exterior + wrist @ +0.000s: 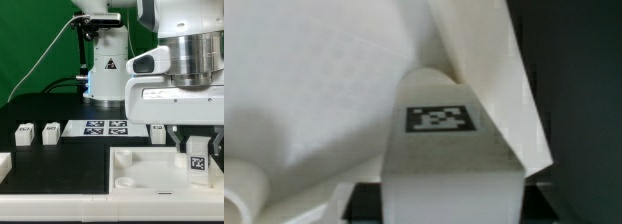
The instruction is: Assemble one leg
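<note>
Black table [60,155] lies across the middle of the exterior view, so I'm starting at the front edge. Nearest to the camera lies the big white tray-like panel [150,195], flat on the table, with a round socket [128,182] showing towards the exterior view's left.

Over the panel's corner on the exterior view's right hangs the gripper [196,148], pointing straight down under the arm's bulky white wrist. It's narrowed onto the leg [197,163], which sits upright between the fingers with its tag [197,159] facing the camera. The leg's lower end is down at the panel's surface. I can't tell whether it's touching or seated in anything.

On the wrist view the same leg runs up the middle of the picture, tag plain on its face, with white panel surface around it and dark table off to one side.

Moving back, at the exterior view's far left there's part of another white piece [4,165], cut off by the frame edge. Behind it, two loose legs [24,134] [50,131] lie side by side, tags up. Just beside them lies the marker board [105,128], flat on the table. One more small white leg [157,131] sits beyond the board, close to the arm's wrist.

Further back stands the robot base [105,75], with a cable [45,55] curving down beside it. Green backdrop [30,40] closes off the rear.
</note>
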Robot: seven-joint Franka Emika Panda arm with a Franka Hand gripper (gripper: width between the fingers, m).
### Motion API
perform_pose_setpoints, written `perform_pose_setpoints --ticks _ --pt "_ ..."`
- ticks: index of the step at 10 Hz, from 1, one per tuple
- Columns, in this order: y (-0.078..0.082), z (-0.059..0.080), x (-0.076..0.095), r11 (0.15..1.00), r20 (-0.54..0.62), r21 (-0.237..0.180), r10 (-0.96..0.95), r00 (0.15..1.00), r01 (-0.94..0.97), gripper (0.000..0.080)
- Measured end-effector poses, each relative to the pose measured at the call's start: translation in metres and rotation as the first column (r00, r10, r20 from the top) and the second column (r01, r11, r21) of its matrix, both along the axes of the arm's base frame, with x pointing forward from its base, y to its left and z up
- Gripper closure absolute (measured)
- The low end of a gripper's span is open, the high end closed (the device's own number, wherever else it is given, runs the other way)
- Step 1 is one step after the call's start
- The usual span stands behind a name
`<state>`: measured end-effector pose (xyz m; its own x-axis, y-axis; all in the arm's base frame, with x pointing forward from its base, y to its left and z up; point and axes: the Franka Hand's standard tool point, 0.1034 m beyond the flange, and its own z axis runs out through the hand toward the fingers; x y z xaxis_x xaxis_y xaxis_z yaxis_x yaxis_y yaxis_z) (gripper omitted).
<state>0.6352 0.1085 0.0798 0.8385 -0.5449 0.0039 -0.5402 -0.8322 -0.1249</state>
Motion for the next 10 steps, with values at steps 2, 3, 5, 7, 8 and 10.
perform_pose_setpoints --ticks 2,3,5,7,8,10 --pt "-0.0009 -0.0004 0.0000 0.967 -0.029 0.017 -0.252 0.967 0.253 0.0505" --pt "-0.0006 -0.0009 -0.0004 0.917 -0.053 0.032 -0.395 0.917 0.397 0.0505" --pt "0.0004 -0.0014 -0.0015 0.842 -0.081 0.033 -0.534 0.841 0.538 0.0505" --pt "0.0008 -0.0017 -0.0016 0.875 -0.072 0.034 -0.480 0.874 0.483 0.0408" --pt "0.0019 -0.0023 -0.0018 0.901 -0.064 0.033 -0.430 0.901 0.432 0.0408" --pt "0.0084 -0.0041 -0.0032 0.986 -0.036 0.025 -0.165 0.986 0.166 0.0163"
